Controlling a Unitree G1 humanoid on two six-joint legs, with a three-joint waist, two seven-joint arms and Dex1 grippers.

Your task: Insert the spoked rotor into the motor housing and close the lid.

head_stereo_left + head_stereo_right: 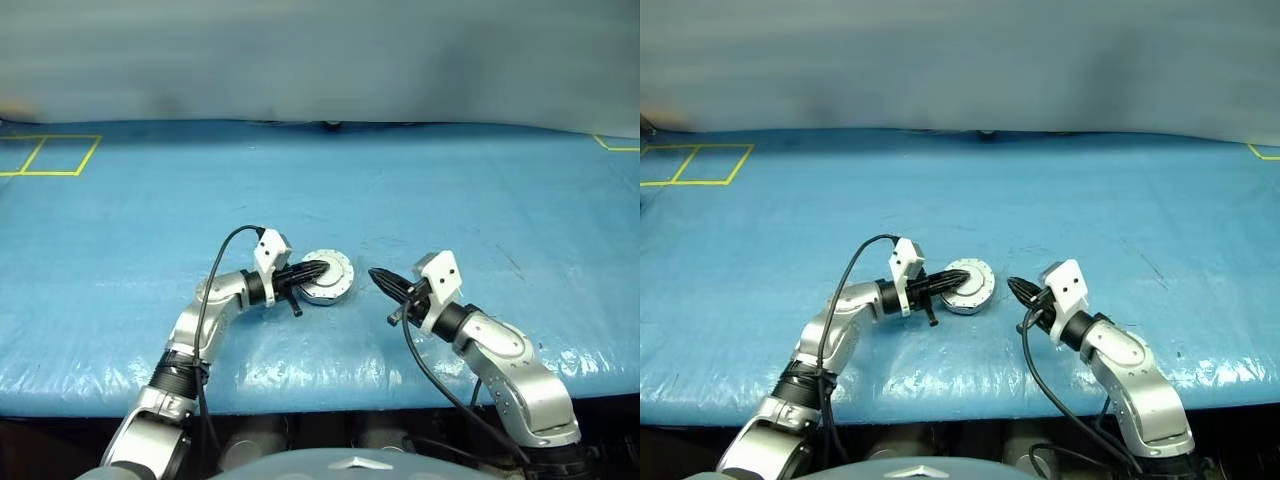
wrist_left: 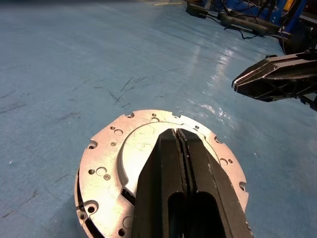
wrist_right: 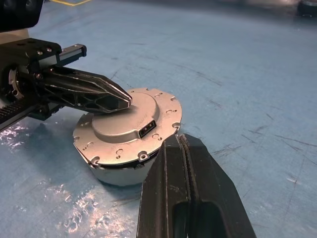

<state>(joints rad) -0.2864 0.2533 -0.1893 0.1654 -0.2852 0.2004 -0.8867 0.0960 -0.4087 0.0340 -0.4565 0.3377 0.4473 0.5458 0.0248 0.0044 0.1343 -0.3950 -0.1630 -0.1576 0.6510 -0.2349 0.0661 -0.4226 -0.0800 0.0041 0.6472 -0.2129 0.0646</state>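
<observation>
The motor housing (image 1: 327, 290) stands on the blue table, a round grey metal cup seen side-on in the right wrist view (image 3: 116, 173). The lid (image 3: 148, 106) lies flat on top of it, plain grey face up, with small holes round the rim (image 2: 106, 163). My left gripper (image 1: 322, 267) is shut, its tips resting over the lid's middle (image 2: 176, 133). My right gripper (image 1: 374, 274) is also shut and holds nothing, a short way to the right of the housing and apart from it (image 3: 179, 139). The spoked rotor is hidden.
The blue sheet (image 1: 450, 200) covers the whole table, with its front edge just below both arms. Yellow tape squares (image 1: 50, 155) mark the far left corner and another yellow line (image 1: 615, 145) the far right. Dark cables (image 2: 237, 20) lie far off.
</observation>
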